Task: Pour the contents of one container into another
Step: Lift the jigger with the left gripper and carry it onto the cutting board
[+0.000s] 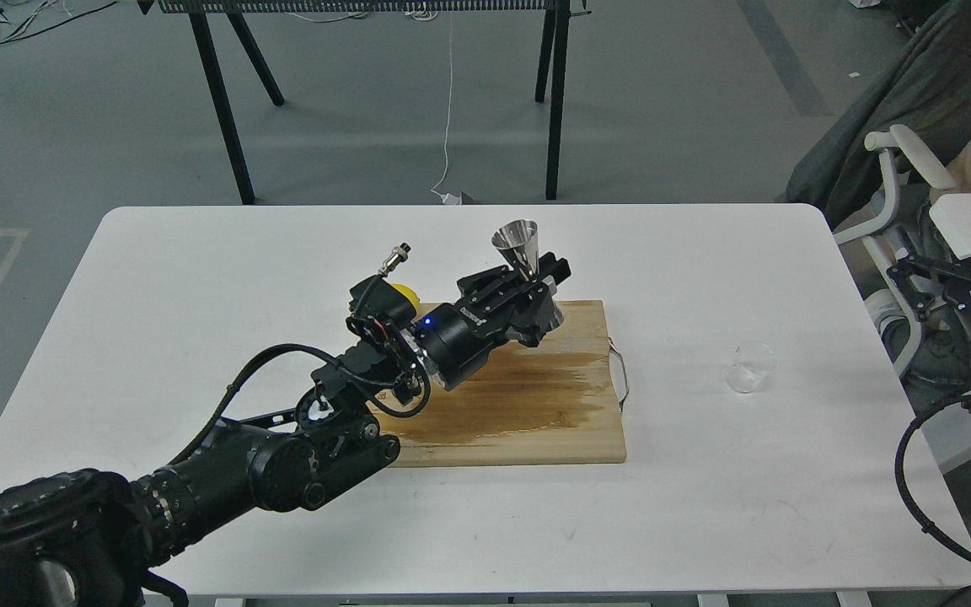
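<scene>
My left gripper (536, 282) is shut on the waist of the steel jigger (519, 244), which it holds upright above the far edge of the wooden cutting board (553, 396). Only the jigger's upper cone shows clearly. The clear glass cup (748, 367) stands alone on the white table (199, 278), to the right of the board and well apart from the jigger. My right gripper (970, 244) hangs beyond the table's right edge, fingers spread, holding nothing.
A yellow lemon (404, 293) lies at the board's far left corner, mostly hidden behind my left arm. The board has a dark wet stain and a metal handle (623, 377) on its right side. A white chair (898, 185) stands off to the right.
</scene>
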You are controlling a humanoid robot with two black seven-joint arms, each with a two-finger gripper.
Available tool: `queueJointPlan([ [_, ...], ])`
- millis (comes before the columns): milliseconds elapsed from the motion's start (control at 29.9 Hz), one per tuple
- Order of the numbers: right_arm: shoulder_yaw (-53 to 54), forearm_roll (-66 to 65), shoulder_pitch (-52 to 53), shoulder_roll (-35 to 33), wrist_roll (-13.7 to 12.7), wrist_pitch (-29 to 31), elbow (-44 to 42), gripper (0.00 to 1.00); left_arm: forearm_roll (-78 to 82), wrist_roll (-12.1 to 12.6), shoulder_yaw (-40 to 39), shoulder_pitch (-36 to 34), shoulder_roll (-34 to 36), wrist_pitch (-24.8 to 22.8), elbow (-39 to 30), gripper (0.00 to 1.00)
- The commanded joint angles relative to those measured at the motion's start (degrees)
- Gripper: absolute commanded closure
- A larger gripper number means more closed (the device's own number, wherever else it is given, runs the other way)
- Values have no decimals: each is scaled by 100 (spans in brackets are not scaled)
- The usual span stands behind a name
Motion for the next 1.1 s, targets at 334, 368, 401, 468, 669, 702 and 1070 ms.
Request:
queueJointPlan([
  [334,-9,0,-32,10,1,0,1,1,-12,0,365,341,-29,0,1094,90],
  [368,-9,0,-32,10,1,0,1,1,-12,0,365,341,-29,0,1102,90],
  [401,-9,0,-32,10,1,0,1,1,-21,0,365,350,-29,0,1103,90],
  [468,-9,0,-32,10,1,0,1,1,-21,0,374,350,-29,0,1129,90],
  [669,-9,0,-59,10,1,0,1,1,-38,0,391,359,-29,0,1111,83],
  [702,-9,0,-59,10,1,0,1,1,-38,0,391,359,-29,0,1111,81],
  [1070,-9,0,-67,10,1,0,-52,1,-47,0,488,368,-29,0,1094,69],
])
